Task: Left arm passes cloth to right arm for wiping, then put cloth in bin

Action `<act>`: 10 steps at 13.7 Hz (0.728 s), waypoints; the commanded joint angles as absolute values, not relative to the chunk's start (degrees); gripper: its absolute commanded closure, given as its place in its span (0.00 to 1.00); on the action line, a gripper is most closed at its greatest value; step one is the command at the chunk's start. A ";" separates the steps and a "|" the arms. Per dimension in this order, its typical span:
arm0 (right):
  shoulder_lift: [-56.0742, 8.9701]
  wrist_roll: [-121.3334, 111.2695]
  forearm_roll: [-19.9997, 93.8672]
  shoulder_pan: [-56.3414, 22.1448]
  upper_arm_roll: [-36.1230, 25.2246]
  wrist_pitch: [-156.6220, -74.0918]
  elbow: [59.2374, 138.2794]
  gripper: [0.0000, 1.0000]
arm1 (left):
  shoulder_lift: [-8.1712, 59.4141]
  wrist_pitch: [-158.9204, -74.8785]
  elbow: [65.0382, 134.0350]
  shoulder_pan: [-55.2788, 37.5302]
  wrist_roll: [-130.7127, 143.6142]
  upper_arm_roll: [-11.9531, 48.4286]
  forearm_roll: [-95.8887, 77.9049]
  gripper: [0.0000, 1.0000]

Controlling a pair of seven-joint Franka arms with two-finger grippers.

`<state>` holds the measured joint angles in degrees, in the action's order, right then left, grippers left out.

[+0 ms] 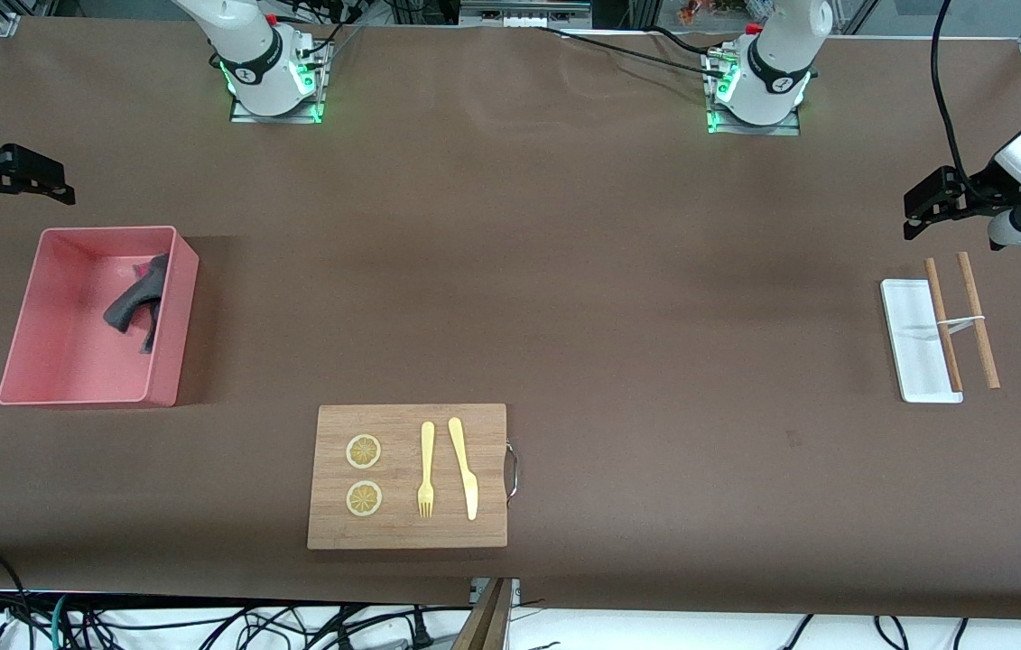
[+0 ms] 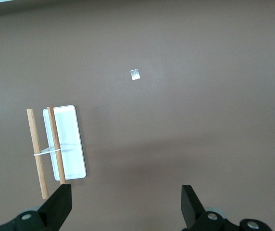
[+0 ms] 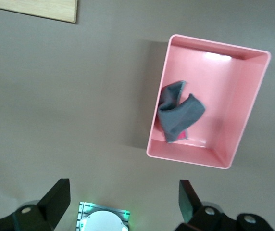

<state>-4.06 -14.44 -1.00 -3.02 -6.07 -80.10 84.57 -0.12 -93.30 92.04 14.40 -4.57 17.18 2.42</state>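
Both grippers read as spread wide on my screens, holding nothing: the left gripper (image 2: 123,207) hangs above bare table near the white tray (image 1: 916,343) with its two wooden sticks (image 1: 961,320), at the left arm's end, and the right gripper (image 3: 123,204) is raised over the table just beside the bin (image 1: 23,334). I see the cloth (image 1: 135,302) crumpled inside the bin, draped against the wall toward the table's middle. Nearer the front camera lies the cutting board (image 1: 406,533) with two lemon slices (image 1: 364,474), a fork (image 1: 426,469) and a knife (image 1: 463,468).
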 commanded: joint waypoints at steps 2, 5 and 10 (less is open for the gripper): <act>0.18 -13.88 -2.37 -1.94 -4.48 -80.42 87.18 0.00 | -0.44 -92.55 91.85 14.59 -4.13 17.31 1.58 0.00; 0.00 -12.75 -3.60 -1.85 -2.64 -78.84 87.19 0.00 | -0.44 -92.55 91.85 14.59 -4.13 17.31 1.58 0.00; -1.13 -4.57 -3.25 -1.85 -2.20 -77.69 86.49 0.00 | -0.44 -92.64 91.85 14.59 -4.13 17.31 1.58 0.00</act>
